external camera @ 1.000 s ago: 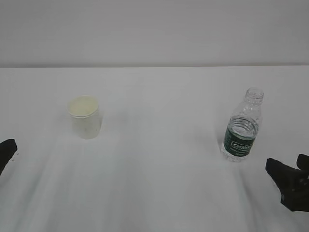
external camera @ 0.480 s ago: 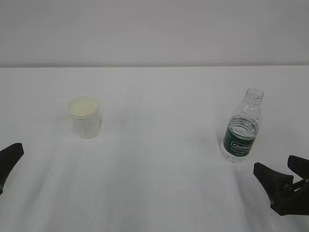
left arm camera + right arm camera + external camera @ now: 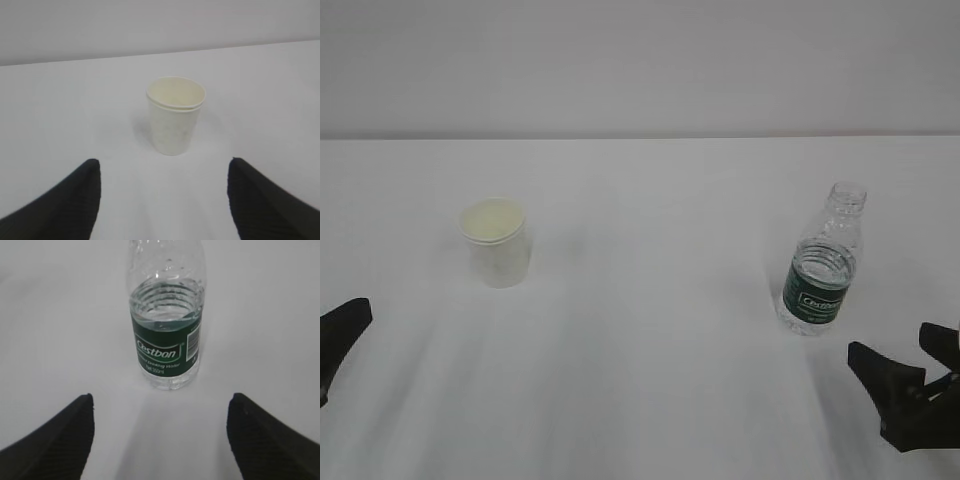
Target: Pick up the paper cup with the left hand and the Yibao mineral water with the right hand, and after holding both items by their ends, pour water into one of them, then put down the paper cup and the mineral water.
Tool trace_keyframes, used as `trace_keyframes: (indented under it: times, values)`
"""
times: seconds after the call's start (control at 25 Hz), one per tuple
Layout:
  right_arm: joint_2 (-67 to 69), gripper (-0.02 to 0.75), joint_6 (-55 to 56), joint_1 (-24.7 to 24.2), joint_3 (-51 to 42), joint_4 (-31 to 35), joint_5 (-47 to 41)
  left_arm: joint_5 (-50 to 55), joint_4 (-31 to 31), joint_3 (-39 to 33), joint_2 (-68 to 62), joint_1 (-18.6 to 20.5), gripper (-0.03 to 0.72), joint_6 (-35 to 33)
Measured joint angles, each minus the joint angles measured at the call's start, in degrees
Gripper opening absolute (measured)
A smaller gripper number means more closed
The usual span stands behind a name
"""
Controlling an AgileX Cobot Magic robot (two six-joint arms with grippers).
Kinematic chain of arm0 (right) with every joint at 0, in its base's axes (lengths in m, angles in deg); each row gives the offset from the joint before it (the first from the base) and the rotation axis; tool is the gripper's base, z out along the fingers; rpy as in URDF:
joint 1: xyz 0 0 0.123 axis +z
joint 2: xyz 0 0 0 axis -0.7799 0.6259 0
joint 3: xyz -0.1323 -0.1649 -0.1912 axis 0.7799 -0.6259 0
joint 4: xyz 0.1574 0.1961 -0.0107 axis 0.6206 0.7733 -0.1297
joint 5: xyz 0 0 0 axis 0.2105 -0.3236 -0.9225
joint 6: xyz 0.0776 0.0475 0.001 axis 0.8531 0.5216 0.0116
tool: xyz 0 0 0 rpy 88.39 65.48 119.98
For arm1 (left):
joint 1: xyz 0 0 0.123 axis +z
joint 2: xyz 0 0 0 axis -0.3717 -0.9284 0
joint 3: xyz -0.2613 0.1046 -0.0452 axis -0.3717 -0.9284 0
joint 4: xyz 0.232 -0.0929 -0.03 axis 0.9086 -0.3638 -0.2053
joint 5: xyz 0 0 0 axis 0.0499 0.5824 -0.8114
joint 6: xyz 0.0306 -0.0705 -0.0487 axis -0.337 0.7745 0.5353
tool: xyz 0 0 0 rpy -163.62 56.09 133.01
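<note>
Paper cup [image 3: 496, 243]: one, upright, mouth up, long axis vertical, at 9 o'clock on the white table [image 3: 650, 330]. Yibao mineral water [image 3: 822, 262]: one, upright, neck up, uncapped, at 3 o'clock. You have the left gripper [image 3: 162, 192] spread wide, empty, cup at its 12 o'clock, apart. You have the right gripper [image 3: 160, 427] spread wide, empty, bottle at its 12 o'clock, apart

We see only the tips of the robot: the left gripper [image 3: 160, 200] and right gripper [image 3: 160, 437] each show two matte black, wedge-shaped fingers [image 3: 65, 205] with fine ribbing across their faces; the right one [image 3: 910, 385] joins a blocky black body.
</note>
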Motion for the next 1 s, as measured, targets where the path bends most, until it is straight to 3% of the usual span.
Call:
trace_keyframes:
  times: [1.0]
  values:
    - [12.71,0.627,-1.05,0.0,9.4,0.0,0.32,0.08,0.13,0.0,0.0,0.0,0.573,0.0]
